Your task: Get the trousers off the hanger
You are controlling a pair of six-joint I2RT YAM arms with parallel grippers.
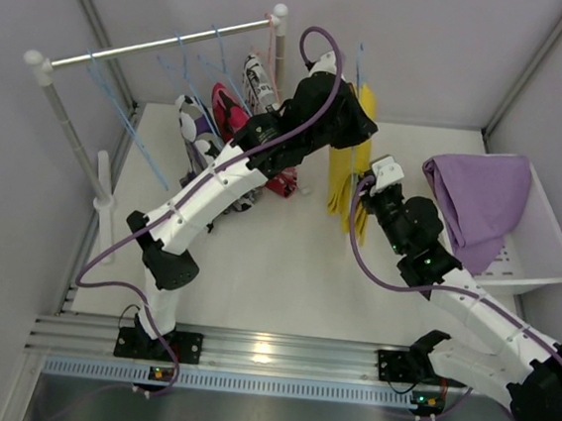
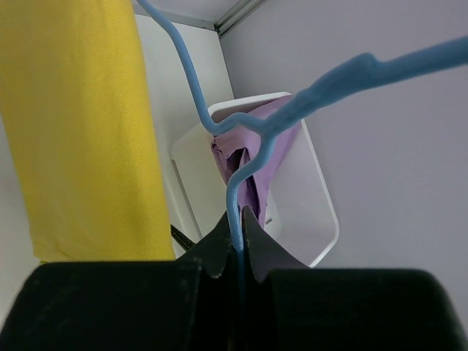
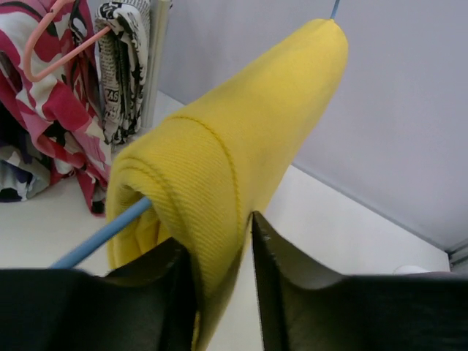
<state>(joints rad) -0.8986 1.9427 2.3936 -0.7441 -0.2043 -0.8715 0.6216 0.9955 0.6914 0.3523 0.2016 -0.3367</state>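
The white basket (image 1: 545, 278) at the right of the table held the lilac-purple trousers (image 1: 476, 199), heaped up and draped over its left rim. Just beside it, the yellow trousers (image 3: 241, 124) hung folded over a blue hanger (image 2: 344, 73). The left gripper (image 2: 235, 219) had its fingers pressed together on the hanger's wire. The right gripper (image 3: 218, 232) pinched the lower fold of yellow cloth between its fingers. Printed pairs, pink-red (image 3: 66, 110) and black-and-white (image 3: 124, 66), hung behind.
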